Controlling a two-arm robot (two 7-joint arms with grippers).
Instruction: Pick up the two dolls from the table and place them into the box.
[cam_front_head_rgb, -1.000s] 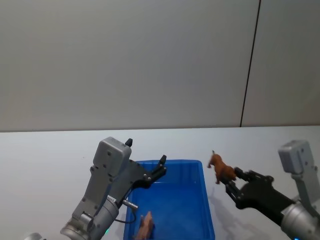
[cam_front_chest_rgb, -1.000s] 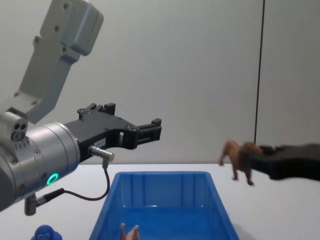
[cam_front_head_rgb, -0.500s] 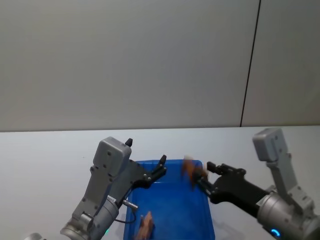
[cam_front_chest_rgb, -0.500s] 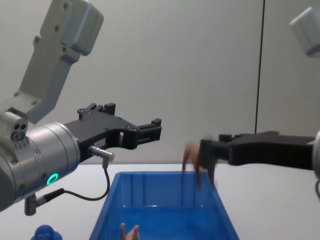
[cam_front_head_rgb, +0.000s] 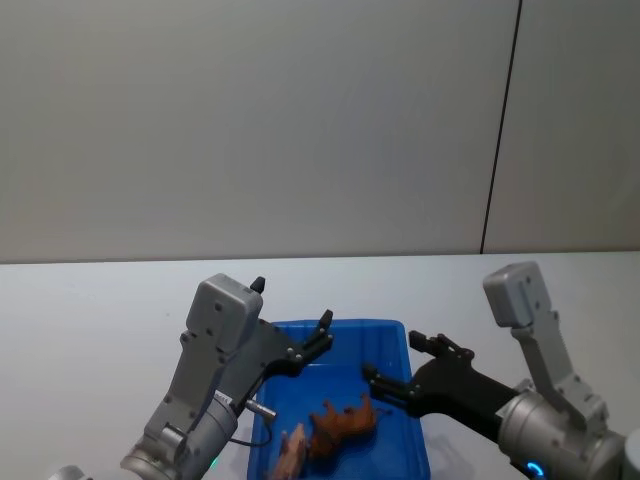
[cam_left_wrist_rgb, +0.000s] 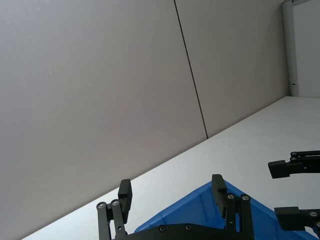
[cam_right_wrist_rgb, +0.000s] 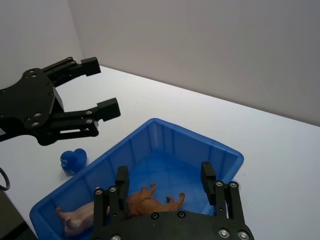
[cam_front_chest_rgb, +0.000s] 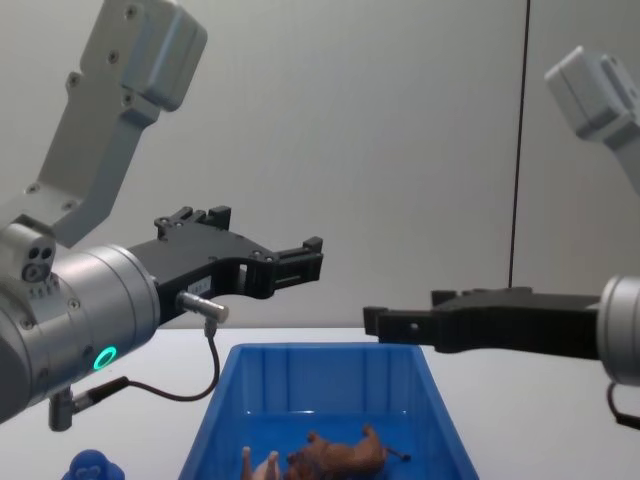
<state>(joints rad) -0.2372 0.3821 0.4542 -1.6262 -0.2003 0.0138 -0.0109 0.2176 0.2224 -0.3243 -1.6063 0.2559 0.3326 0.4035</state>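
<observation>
Here: right gripper spread wide, nothing between its fingers, hovering above the right-hand part of the box. Below and a little to the left of its fingertips, the brown lion, lying on its side on the blue floor. Just beyond the lion, on the side away from this gripper, the pale pig, also lying down. Farther left, above the box's other edge, left gripper, likewise spread and empty. Beneath it all, the white table.
</observation>
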